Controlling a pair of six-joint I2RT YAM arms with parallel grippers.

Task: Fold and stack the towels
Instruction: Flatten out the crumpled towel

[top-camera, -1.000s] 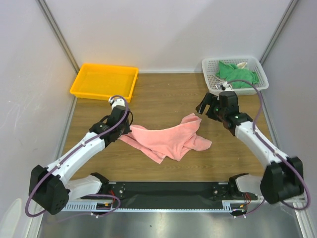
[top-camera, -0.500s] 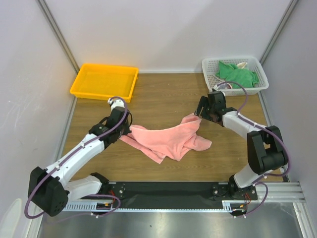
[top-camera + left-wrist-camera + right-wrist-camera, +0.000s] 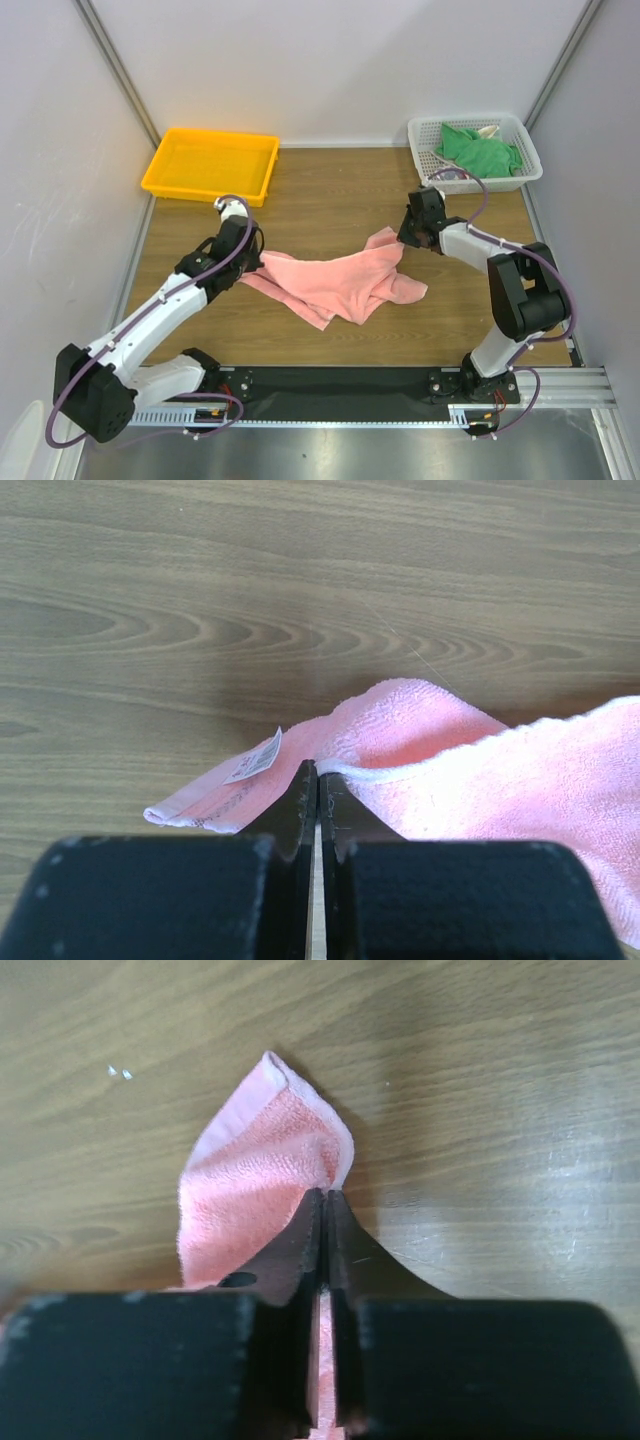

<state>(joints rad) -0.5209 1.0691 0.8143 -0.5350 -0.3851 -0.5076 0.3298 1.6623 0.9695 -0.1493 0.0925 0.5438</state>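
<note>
A salmon-pink towel (image 3: 345, 282) lies crumpled in the middle of the wooden table. My left gripper (image 3: 252, 262) is shut on its left edge; in the left wrist view the jaws pinch the white hem of the pink towel (image 3: 420, 750) next to its label. My right gripper (image 3: 403, 238) is shut on the towel's upper right corner, and the right wrist view shows that corner of the pink towel (image 3: 255, 1175) caught between the left and right fingertips (image 3: 322, 1200). A green towel (image 3: 478, 150) lies in the white mesh basket (image 3: 528, 160), with a bit of pale cloth beside it.
A yellow plastic tray (image 3: 210, 165) stands at the back left. The basket stands at the back right, close behind my right arm. White walls enclose the table on three sides.
My right gripper has moved left and down onto the pink towel's upper right corner and shut on it. The left gripper has stayed shut on the left edge.
</note>
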